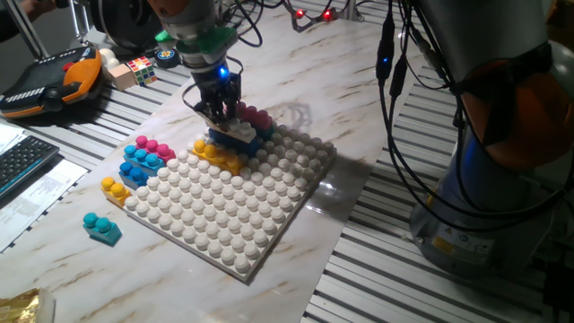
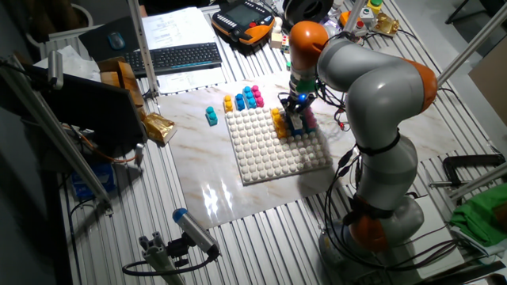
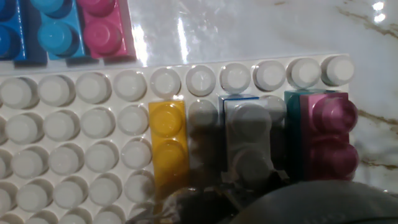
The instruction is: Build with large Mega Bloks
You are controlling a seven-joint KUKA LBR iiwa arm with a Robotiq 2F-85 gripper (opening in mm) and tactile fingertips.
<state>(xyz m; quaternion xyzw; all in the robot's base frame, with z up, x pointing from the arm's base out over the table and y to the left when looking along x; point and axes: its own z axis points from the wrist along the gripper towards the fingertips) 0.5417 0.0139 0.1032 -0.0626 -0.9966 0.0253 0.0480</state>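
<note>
My gripper (image 1: 220, 119) reaches down at the far edge of the white studded baseplate (image 1: 224, 215), right at a pale grey brick (image 1: 237, 133) stacked on a blue one. In the hand view the grey brick (image 3: 247, 140) sits between a yellow brick (image 3: 168, 146) and a pink brick (image 3: 333, 134) that rests on teal. My fingers show only as a dark blur at the bottom edge, so their grip is unclear. Loose on the table left of the plate lie pink (image 1: 152, 147), light blue (image 1: 143, 158), blue (image 1: 133, 172), yellow (image 1: 115, 190) and teal (image 1: 101, 228) bricks.
A small puzzle cube (image 1: 141, 69) and an orange-black pendant (image 1: 49, 82) lie at the far left, with a keyboard (image 1: 22, 166) nearer. Cables (image 1: 399, 135) hang at the right beside the robot's base (image 1: 489, 215). A gold wrapper (image 2: 156, 125) lies off the marble board.
</note>
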